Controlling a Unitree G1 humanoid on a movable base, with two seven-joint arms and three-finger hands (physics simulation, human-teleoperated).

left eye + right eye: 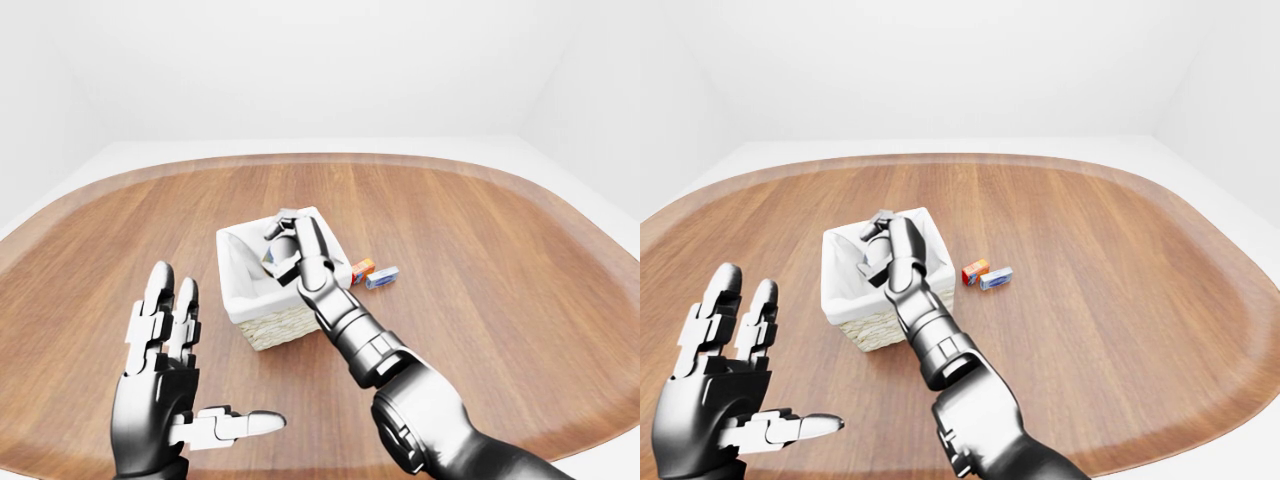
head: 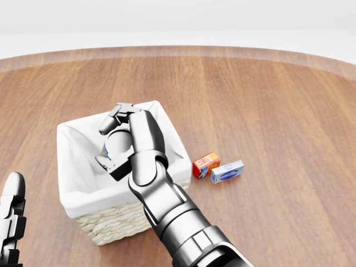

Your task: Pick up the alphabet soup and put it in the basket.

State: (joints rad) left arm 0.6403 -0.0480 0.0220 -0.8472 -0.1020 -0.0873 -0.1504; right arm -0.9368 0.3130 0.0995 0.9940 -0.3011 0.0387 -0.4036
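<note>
The alphabet soup can [image 2: 115, 144] is a small whitish-blue can held inside the white-lined wicker basket [image 2: 111, 223], in the middle-left of the head view. My right hand [image 2: 111, 142] reaches over the basket's near rim, and its fingers [image 2: 114, 115] and thumb close round the can. I cannot tell whether the can touches the basket's bottom. My left hand [image 1: 215, 350] is open and empty at the lower left of the left-eye view, apart from the basket, palm down with fingers spread.
A small red-orange box [image 2: 206, 164] and a small blue-white box [image 2: 227, 172] lie side by side on the wooden table [image 2: 267, 100], just right of the basket. The table's rounded edge curves along the top of the views.
</note>
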